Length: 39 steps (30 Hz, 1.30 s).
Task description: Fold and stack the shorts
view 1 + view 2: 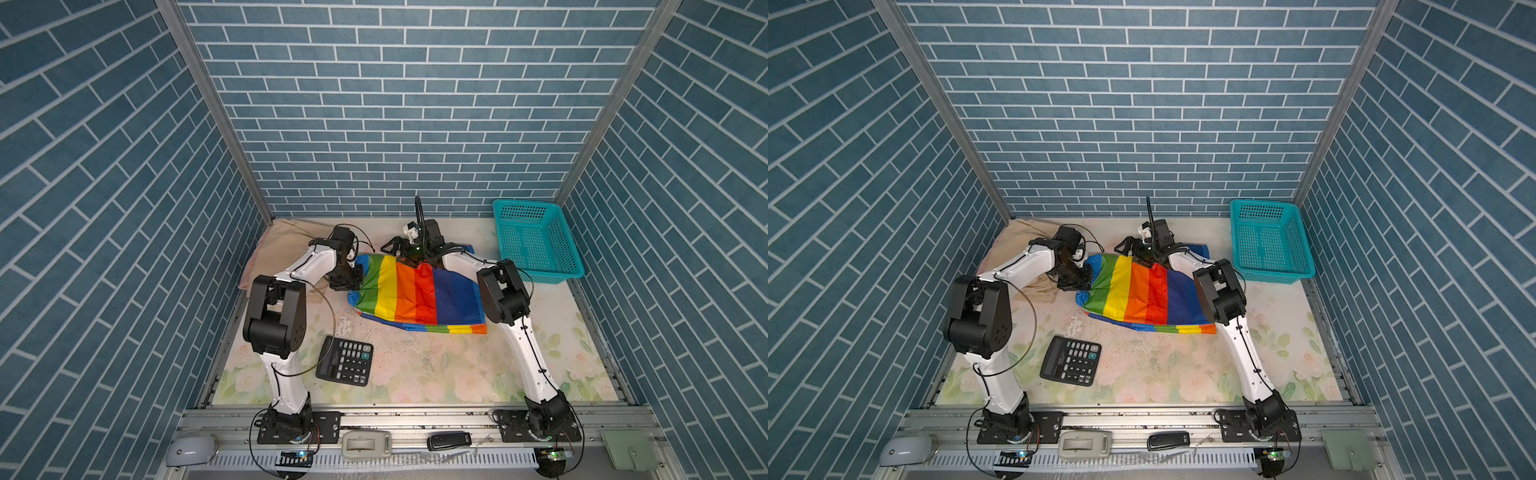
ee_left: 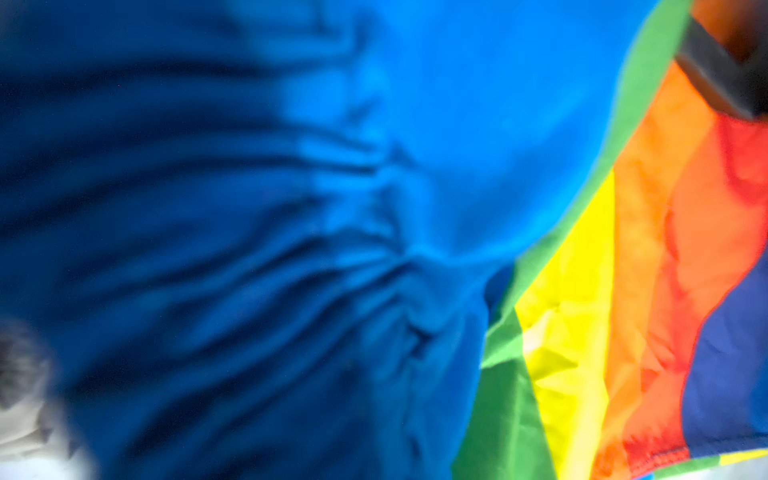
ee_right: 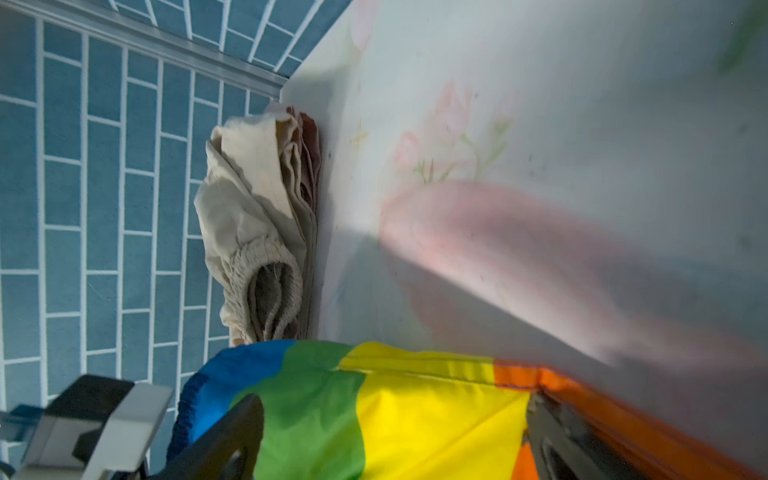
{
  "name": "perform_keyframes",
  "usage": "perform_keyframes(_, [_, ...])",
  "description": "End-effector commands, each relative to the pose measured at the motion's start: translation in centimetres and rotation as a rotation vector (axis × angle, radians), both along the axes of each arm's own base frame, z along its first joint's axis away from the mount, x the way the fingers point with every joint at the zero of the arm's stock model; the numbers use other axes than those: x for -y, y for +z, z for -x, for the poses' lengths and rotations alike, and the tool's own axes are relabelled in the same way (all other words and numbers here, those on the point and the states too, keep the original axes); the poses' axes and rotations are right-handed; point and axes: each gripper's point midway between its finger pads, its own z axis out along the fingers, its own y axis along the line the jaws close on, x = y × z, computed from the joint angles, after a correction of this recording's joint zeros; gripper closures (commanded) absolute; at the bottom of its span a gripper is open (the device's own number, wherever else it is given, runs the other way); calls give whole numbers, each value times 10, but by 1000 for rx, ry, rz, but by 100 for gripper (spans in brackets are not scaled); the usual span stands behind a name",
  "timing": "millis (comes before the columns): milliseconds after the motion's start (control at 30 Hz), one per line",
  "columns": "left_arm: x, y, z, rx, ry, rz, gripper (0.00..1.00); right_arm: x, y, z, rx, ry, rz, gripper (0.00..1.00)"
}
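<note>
Top views both had the left hand point(image 1: 348, 280) pinched shut on the blue left end of the rainbow shorts point(image 1: 415, 295); cloth was bunched up close in left wrist view. The right hand point(image 3: 395, 411) was wide open, jaws straddling the shorts' far edge, no grip. Shorts lay spread at table point(image 1: 415, 374) ctr. Beige shorts point(image 1: 282, 245) sat folded in far-left corner w/ pink shorts point(image 3: 311, 133) under; basket point(image 1: 536, 241) far-right corner; calculator point(image 1: 345, 360) nr left edge.

White arm links point(image 1: 307, 266), black joints point(image 1: 274, 316), thin black cables point(image 1: 333, 316).
</note>
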Motion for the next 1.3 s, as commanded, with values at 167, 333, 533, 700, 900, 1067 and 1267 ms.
perform_keyframes(167, [22, 11, -16, 45, 63, 127, 100, 22, 99, 10, 113, 16, -3, 1])
perform_keyframes(333, [30, 15, -23, 69, 75, 152, 100, 52, 108, 82, 187, 54, 163, 1])
perform_keyframes(533, [36, 13, -24, 76, 68, 144, 100, 43, 83, 163, 95, 77, 34, 1])
perform_keyframes(700, [32, 12, -21, 81, 63, 123, 100, 26, 47, 219, 41, 167, 75, 1])
perform_keyframes(900, [29, 10, -20, 85, 60, 104, 100, 36, -1, 244, -30, 159, 114, 1])
perform_keyframes(1067, [21, 13, -21, 91, 63, 88, 100, 53, -34, 263, -87, 164, 158, 1])
perform_keyframes(1267, [1, 29, -20, 117, 52, 17, 100, 67, 19, 253, -7, 172, 154, 1])
